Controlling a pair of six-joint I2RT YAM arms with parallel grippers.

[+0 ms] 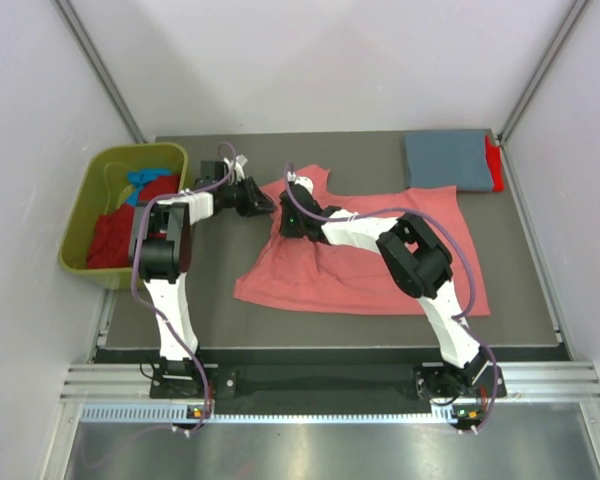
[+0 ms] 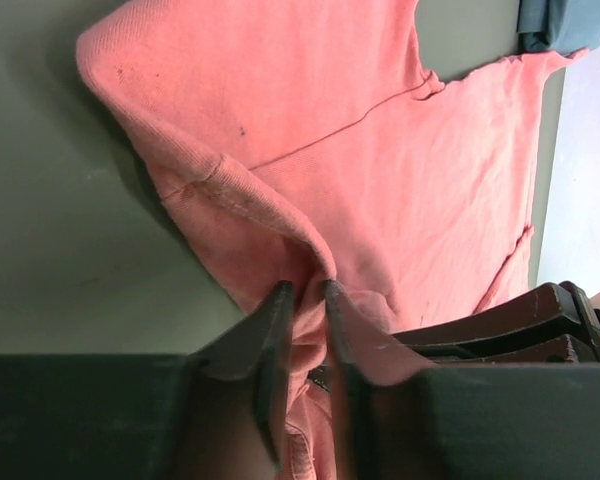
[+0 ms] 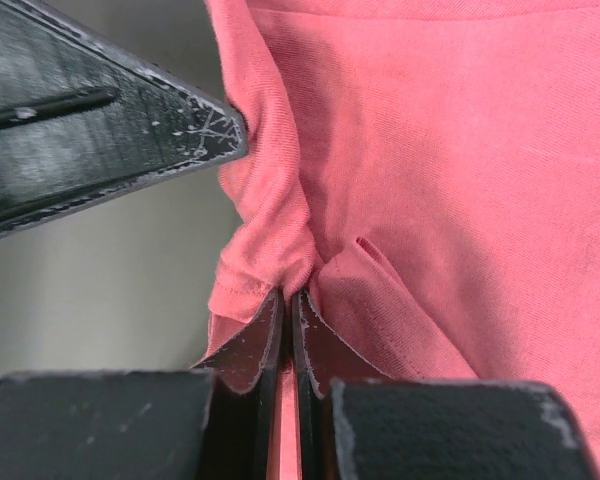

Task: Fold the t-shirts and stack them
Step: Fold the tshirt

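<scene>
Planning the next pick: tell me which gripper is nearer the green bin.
Left. The left gripper pinches the pink shirt to the right of the bin; the right gripper grips the same edge, slightly farther right.

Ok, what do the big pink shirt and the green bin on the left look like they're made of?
The salmon-pink shirt looks like soft, matte knit cloth, probably cotton jersey: it shows a fine fabric grain and stitched seams, and it bunches into loose folds. The olive-green bin looks like moulded plastic, with smooth, faintly shiny rigid walls and rounded corners.
</scene>
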